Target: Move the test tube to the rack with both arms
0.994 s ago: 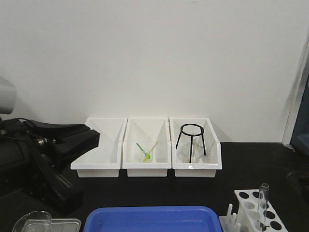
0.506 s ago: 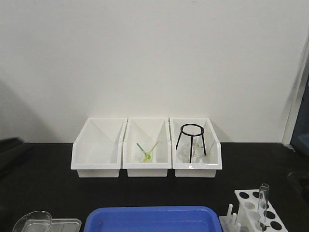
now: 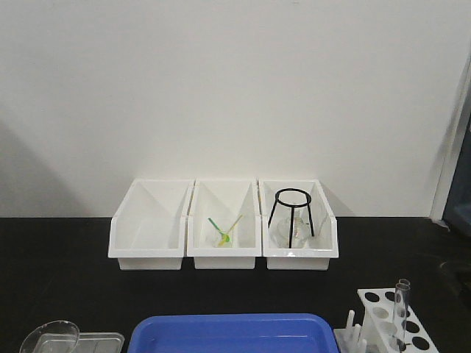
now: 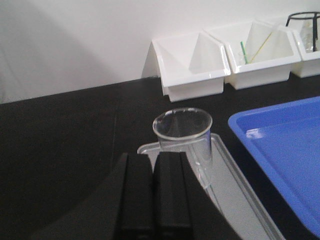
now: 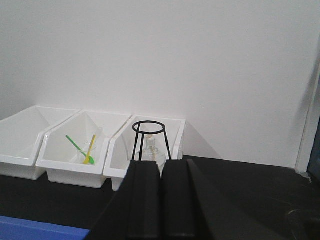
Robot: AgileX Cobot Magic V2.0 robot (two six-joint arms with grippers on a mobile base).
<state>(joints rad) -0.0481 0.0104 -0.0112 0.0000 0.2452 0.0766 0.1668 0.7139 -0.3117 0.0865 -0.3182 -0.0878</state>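
The clear test tube point(image 3: 400, 312) stands upright in a hole of the white rack point(image 3: 390, 321) at the front right of the front view. Neither arm shows in that view. In the left wrist view my left gripper point(image 4: 152, 161) is shut and empty, just in front of a wide glass beaker point(image 4: 184, 136) that stands on a grey tray point(image 4: 240, 200). In the right wrist view my right gripper point(image 5: 161, 167) is shut and empty, raised and facing the white bins. The rack and tube are out of both wrist views.
Three white bins point(image 3: 224, 224) line the back wall; the middle one holds green and yellow sticks point(image 3: 223, 229), the right one a black wire tripod point(image 3: 294, 215) over glassware. A blue tray point(image 3: 232, 334) lies at the front centre. The beaker point(image 3: 50, 337) is at the front left.
The left arm, which filled the left side of the front view one second ago, has drawn back out of that view. The test tube and rack have not moved.
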